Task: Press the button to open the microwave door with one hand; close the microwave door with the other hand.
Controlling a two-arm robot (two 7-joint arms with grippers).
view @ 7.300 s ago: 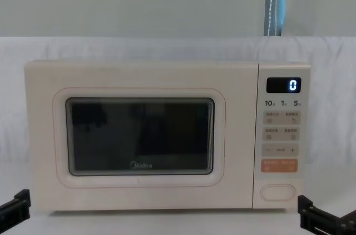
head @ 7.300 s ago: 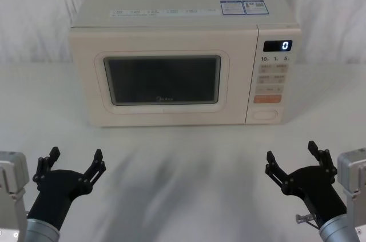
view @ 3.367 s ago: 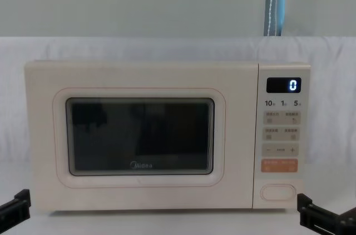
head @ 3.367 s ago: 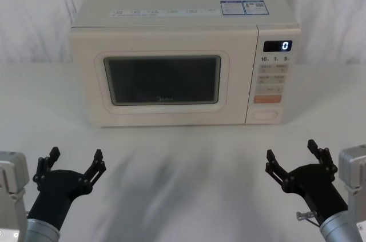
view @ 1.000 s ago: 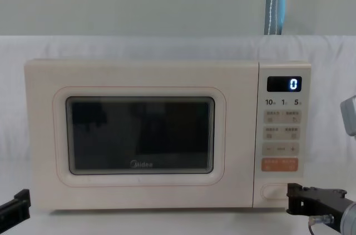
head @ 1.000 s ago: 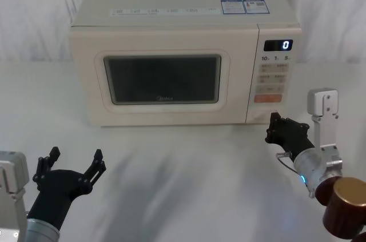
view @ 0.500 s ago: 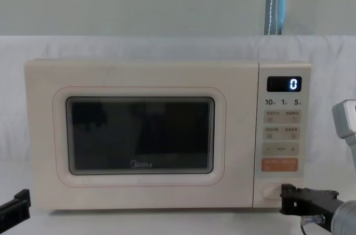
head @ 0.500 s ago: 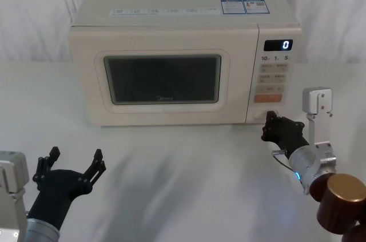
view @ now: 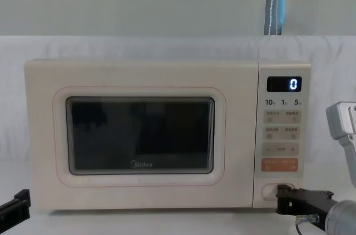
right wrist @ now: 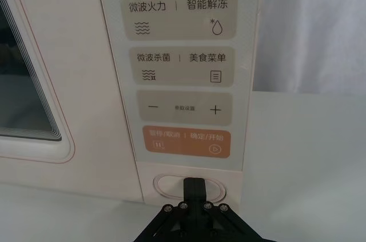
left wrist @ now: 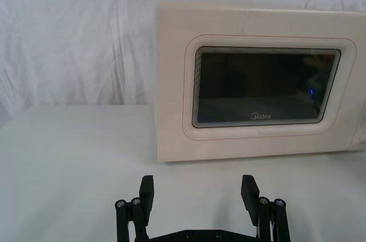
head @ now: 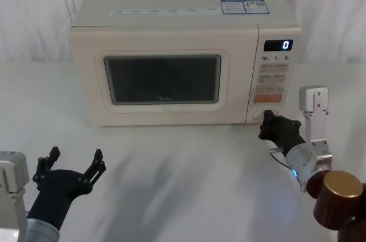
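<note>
Reaching farther forward than before, right pincer [head: 266, 123], fingers together, touches the button [right wrist: 171, 185] low on the microwave [head: 171, 53]; the microwave door [head: 163, 79] stays closed. Left pincer [head: 71, 163] waits spread above the counter [head: 183, 173].

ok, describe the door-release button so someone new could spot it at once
Find the cream microwave, then the narrow control panel to the right of its door. The button is the lowest key there, just under the orange key, with the right gripper at it. It is a wide, unlabelled cream pill; the keys above carry labels.
</note>
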